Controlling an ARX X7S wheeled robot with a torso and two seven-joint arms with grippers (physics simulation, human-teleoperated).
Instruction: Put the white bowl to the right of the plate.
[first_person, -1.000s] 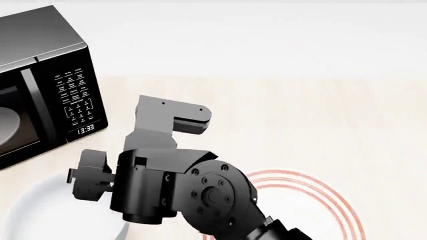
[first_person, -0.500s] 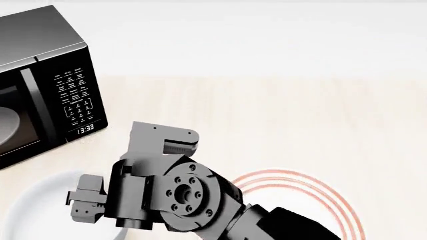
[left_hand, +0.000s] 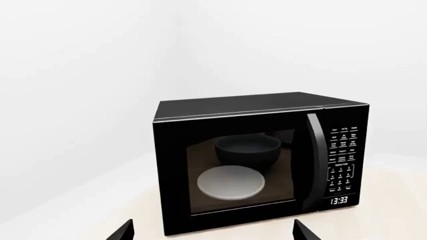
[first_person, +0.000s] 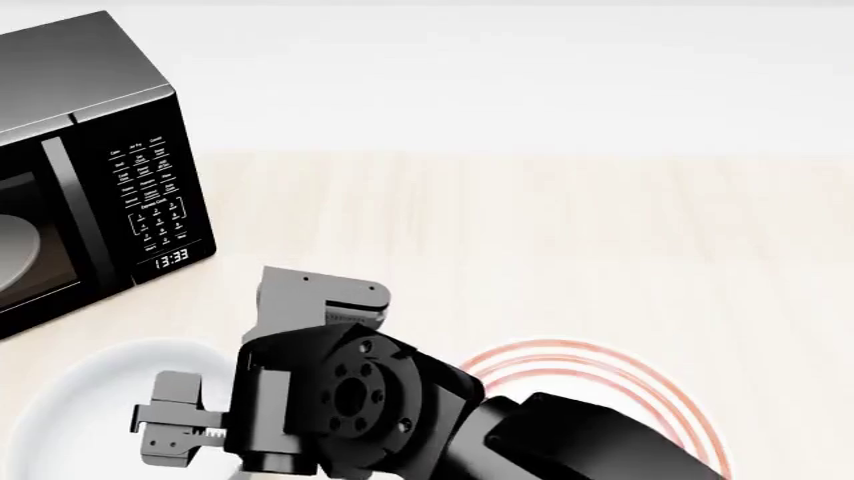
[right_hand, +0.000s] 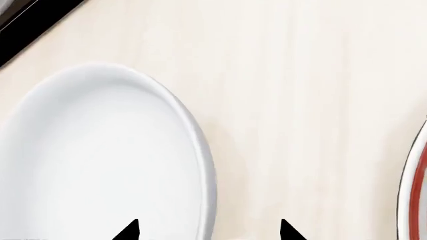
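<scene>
Table: pale wood, under everything I can see.
Microwave: black, door shut, at the table's far left from my head; the clock reads 13:33. Behind the glass I make out a dark bowl and a pale grey dish.
My right arm: it reaches in from the lower right and crosses over the plate's left part.
Plate: red-ringed, flat on the table at the lower right of my head view, partly hidden by my arm.
Bowl: plain white, on the table left of the plate and in front of the microwave, well apart from the plate.
Right gripper: fingers spread apart, hanging over the bowl's right rim, one tip inside and one outside.
Left gripper: fingers apart, empty, facing the microwave.
</scene>
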